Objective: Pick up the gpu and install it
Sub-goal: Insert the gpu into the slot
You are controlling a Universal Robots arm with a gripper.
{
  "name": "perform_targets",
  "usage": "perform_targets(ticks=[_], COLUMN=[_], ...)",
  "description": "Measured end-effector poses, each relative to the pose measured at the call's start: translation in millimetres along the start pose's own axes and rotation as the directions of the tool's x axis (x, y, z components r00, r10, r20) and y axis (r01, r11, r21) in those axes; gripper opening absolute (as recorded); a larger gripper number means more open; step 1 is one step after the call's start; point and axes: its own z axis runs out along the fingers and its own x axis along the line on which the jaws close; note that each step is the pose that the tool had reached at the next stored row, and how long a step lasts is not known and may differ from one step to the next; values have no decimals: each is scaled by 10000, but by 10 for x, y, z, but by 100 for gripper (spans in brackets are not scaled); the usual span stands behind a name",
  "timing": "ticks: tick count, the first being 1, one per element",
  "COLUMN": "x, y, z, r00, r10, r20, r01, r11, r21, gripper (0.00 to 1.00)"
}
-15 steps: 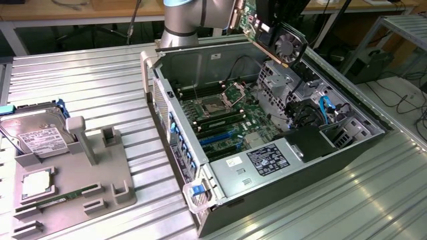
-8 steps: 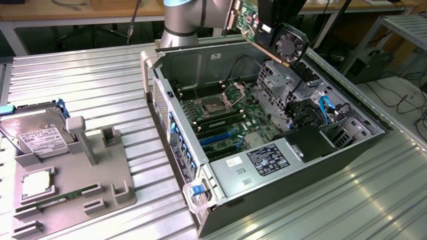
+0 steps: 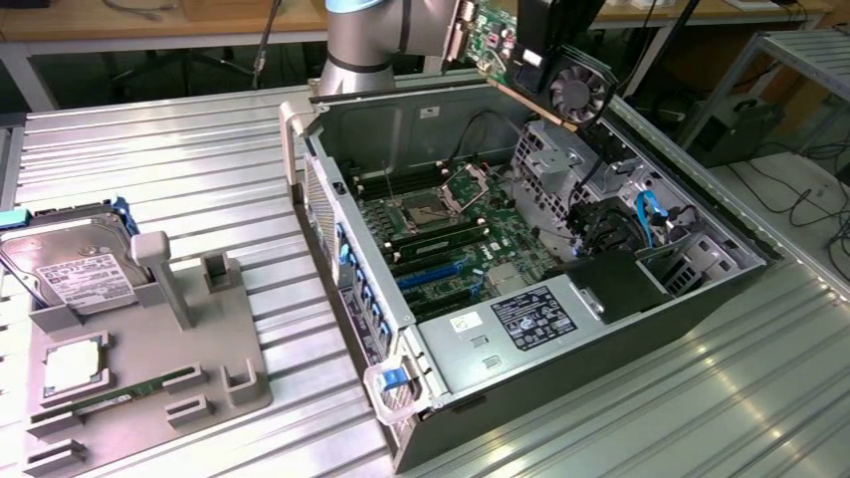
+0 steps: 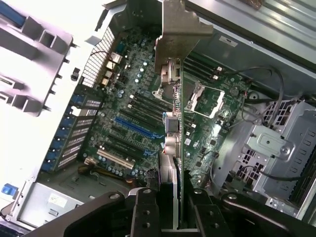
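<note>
table [image 3: 159,139]: ribbed metal, carries everything.
computer case [image 3: 348,289]: lying open, side panel off, motherboard [image 3: 452,229] facing up.
parts fixture [image 3: 199,339]: grey, on the exterior view's left, well apart from the case; hard drive [image 3: 74,269] at its far end.
gpu [image 3: 512,50]: in the air over the case's far rim, tilted, fan [image 3: 580,88] toward the exterior view's right; not seated.
gripper [image 4: 170,197]: closed on the gpu, card clamped edge-on between both fingers.
key relation: card's long axis runs from the gripper away to its silver bracket [image 4: 182,29]; blue slot [image 4: 136,127] lies off to one side of the card's edge, skewed to it.
view difference: exterior view gives height above the case; wrist view gives card-to-slot alignment.
</note>
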Motion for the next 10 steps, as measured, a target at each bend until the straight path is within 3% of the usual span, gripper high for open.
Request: perform_targets(ticks=[10], x=[0], y=[0], z=[0], r00=[9957], r10=[-924], r20=[-27], r01=[924], r11=[9957], r21=[-16], gripper=[28])
